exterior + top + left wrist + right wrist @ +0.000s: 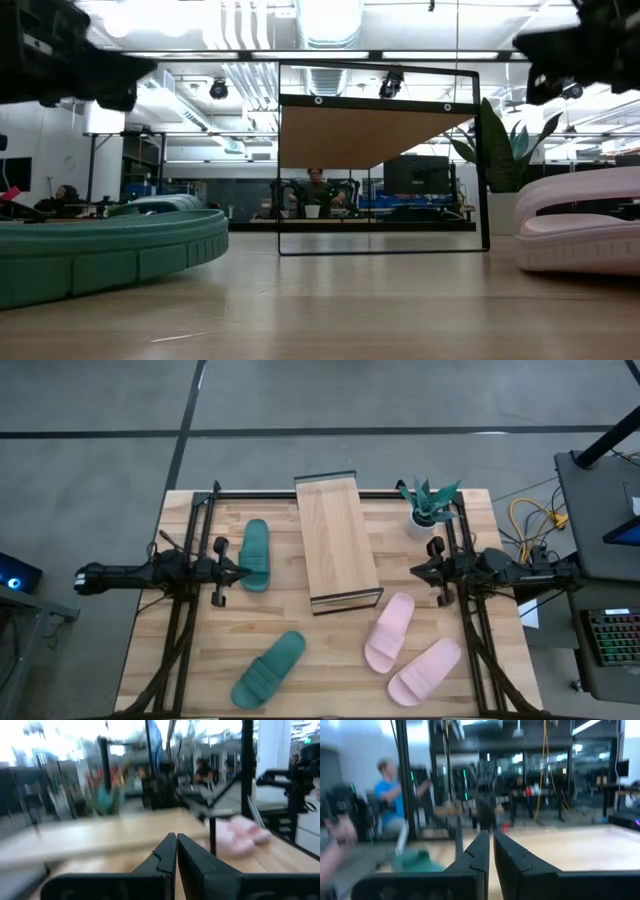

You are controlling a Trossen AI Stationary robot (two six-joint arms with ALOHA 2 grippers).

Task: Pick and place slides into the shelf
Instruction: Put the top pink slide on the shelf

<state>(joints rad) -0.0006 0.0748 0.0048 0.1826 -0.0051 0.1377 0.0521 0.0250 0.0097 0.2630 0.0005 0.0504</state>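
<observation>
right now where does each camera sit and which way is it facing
High view: above the table, straight down on the shelf, both arms at the sides.
Low view: at tabletop height, level across at the shelf; arms dark at the top corners.
Left wrist view: on the left arm, past its shut left end effector toward a pink slide.
Right wrist view: on the right arm, past its shut right end effector toward a green slide.
Shared: all see the shelf.

left gripper point(243, 570) closed, right gripper point(416, 571) closed, both raised
</observation>
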